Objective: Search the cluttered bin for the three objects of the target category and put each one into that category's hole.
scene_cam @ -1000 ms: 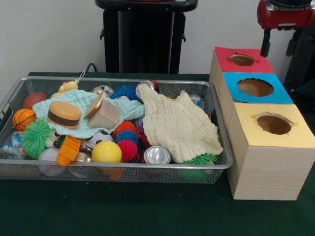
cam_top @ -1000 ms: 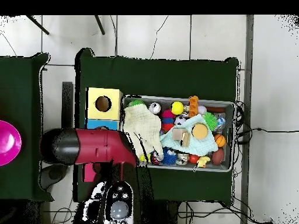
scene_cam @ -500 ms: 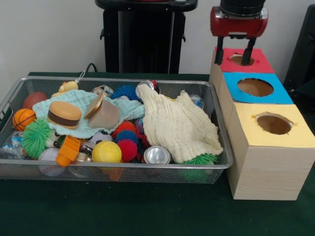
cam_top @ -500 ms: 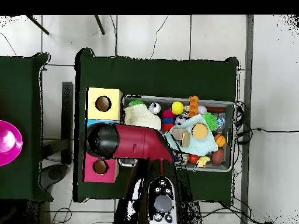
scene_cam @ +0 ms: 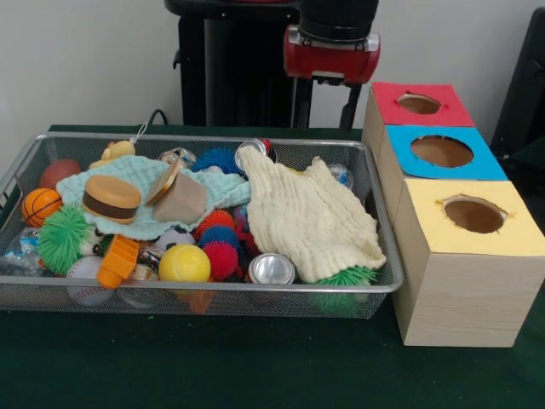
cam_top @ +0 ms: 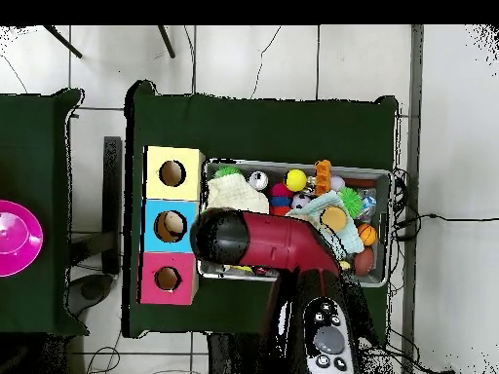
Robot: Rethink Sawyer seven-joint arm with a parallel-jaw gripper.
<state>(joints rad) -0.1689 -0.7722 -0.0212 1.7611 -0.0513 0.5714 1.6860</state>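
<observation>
While gripper (scene_cam: 323, 91) swung from the boxes (scene_cam: 441, 153) to the bin (scene_cam: 385, 247):
Fingers spread, empty; a fresh search looked due, nothing grasped yet.

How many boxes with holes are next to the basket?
3, in a row beside the wire bin: the red box farthest back, the blue box in the middle, the yellow box nearest.
</observation>
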